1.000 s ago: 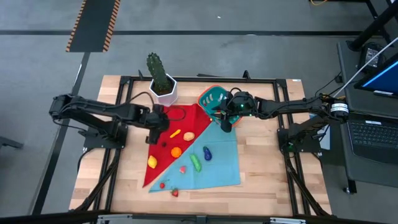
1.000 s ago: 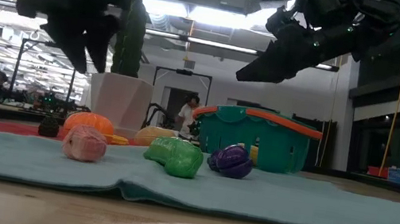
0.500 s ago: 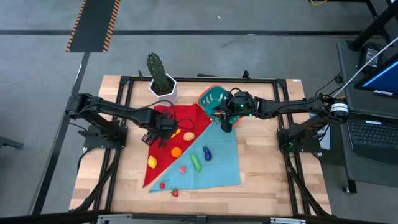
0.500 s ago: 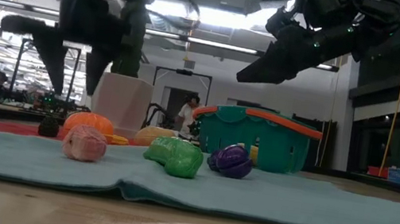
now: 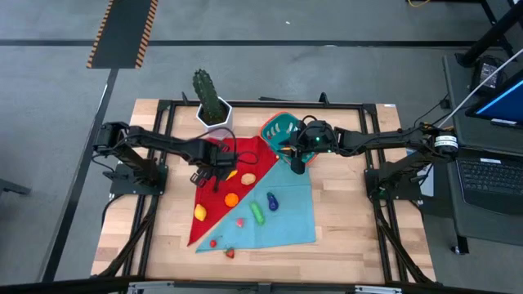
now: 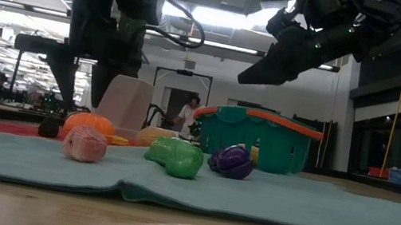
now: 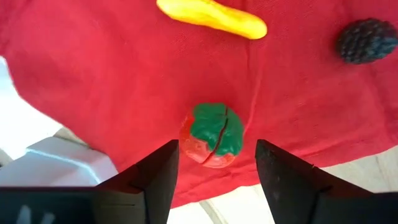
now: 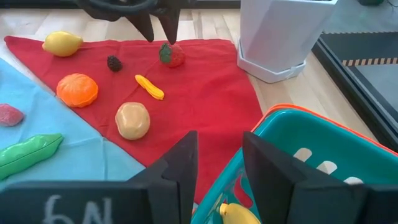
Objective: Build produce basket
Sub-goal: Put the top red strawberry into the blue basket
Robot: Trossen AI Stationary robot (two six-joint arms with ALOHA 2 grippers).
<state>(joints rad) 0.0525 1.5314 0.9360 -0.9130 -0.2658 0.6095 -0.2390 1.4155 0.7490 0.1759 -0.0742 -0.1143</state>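
The wooden table (image 5: 343, 237) carries a red cloth (image 5: 245, 155) and a light blue cloth (image 5: 290, 216) laid edge to edge, with the produce scattered over both. At the far side stands the white hexagonal pot (image 5: 215, 116) with its cactus (image 5: 206, 88), and to its right, at the cloths' far corner, sits the teal basket (image 5: 280, 129) with the orange-red rim; a yellow piece (image 8: 235, 213) already lies inside it. The right gripper (image 5: 296, 166) hangs just beside the basket's near edge, above the cloth, its fingers (image 8: 177, 168) parted with nothing between them. The left gripper (image 5: 214, 166) is down low over the red cloth near the pot, fingers (image 7: 152, 180) spread wide above a small red strawberry with a green cap (image 7: 211, 135); they are not yet down around it. Close to it on the red cloth lie a little yellow banana (image 7: 212, 18) and a dark blackberry (image 7: 367, 40). Further along the red cloth are the orange (image 5: 232, 198), a tan potato-like piece (image 5: 248, 179) and the lemon (image 5: 199, 213). On the blue cloth rest the green cucumber (image 5: 258, 214), the purple eggplant (image 5: 270, 202) and a pink piece (image 5: 239, 221), while small red berries (image 5: 230, 253) sit at the near edge.
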